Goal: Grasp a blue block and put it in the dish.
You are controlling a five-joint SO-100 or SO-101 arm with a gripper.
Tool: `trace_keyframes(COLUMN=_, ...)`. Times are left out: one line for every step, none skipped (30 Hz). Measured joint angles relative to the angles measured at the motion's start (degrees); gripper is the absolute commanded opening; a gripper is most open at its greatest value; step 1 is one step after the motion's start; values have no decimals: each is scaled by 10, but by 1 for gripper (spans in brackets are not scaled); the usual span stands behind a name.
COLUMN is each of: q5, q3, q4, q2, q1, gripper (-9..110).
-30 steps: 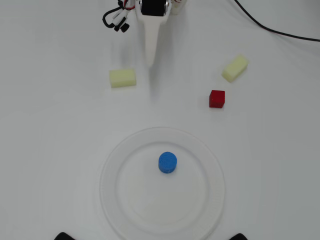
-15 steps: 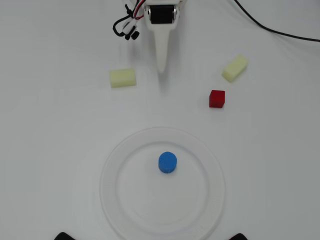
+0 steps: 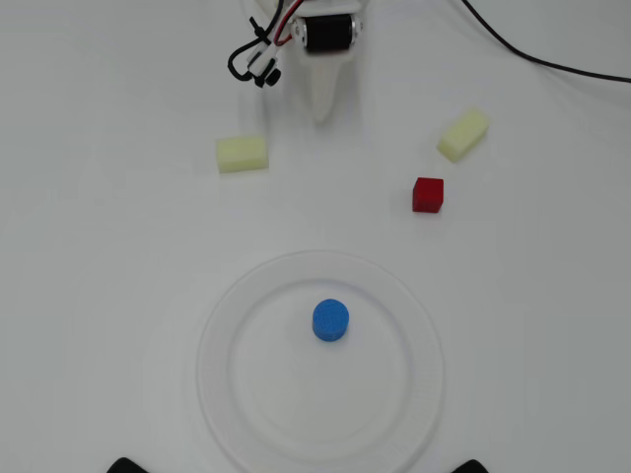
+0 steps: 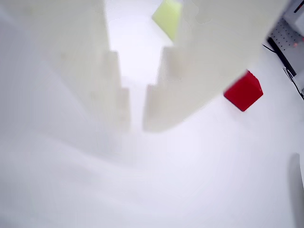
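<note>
In the overhead view the blue block (image 3: 330, 320), a small round cylinder, lies near the middle of the white dish (image 3: 212, 365) at the bottom centre. My white gripper (image 3: 325, 110) is at the top of the table, well away from the dish and pointing toward it. In the wrist view its two white fingers (image 4: 137, 114) stand almost together with only a thin slit between them and nothing in it. The blue block and the dish do not show clearly in the wrist view.
A red cube (image 3: 427, 194) sits to the right above the dish and shows in the wrist view (image 4: 243, 91). Pale yellow blocks lie at the left (image 3: 243, 154) and right (image 3: 462, 134); one shows in the wrist view (image 4: 167, 16). A black cable (image 3: 532, 54) crosses the top right.
</note>
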Motion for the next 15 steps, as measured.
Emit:
trace_keyframes(q5=-4, q3=1, q4=0, q2=0, q1=0, gripper=0)
trace_keyframes(q5=-4, q3=2, q4=0, q2=0, q1=0, gripper=0)
trace_keyframes(q5=-4, q3=2, q4=-1, q2=0, q1=-3, gripper=0)
trace_keyframes(q5=-4, q3=4, q4=-3, q2=0, q1=-4, gripper=0)
trace_keyframes(q5=-2, q3=4, q4=-3, q2=0, q1=-4, gripper=0)
trace_keyframes(q5=-1, q3=4, q4=-3, q2=0, q1=-4, gripper=0)
trace_keyframes(q5=0, q3=4, q4=-3, q2=0, q1=-4, gripper=0)
trace_keyframes(q5=0, q3=4, q4=-3, q2=0, q1=-4, gripper=0)
trace_keyframes(q5=0, q3=4, q4=-3, q2=0, q1=-4, gripper=0)
trace_keyframes(q5=0, q3=4, q4=-3, q2=0, q1=-4, gripper=0)
trace_keyframes(q5=0, q3=4, q4=-3, q2=0, q1=-4, gripper=0)
trace_keyframes(q5=0, q3=4, q4=-3, q2=0, q1=-4, gripper=0)
trace_keyframes(q5=0, q3=4, q4=-3, q2=0, q1=-4, gripper=0)
trace_keyframes(q5=0, q3=4, q4=-3, q2=0, q1=-4, gripper=0)
trace_keyframes(q5=0, q3=4, q4=-3, q2=0, q1=-4, gripper=0)
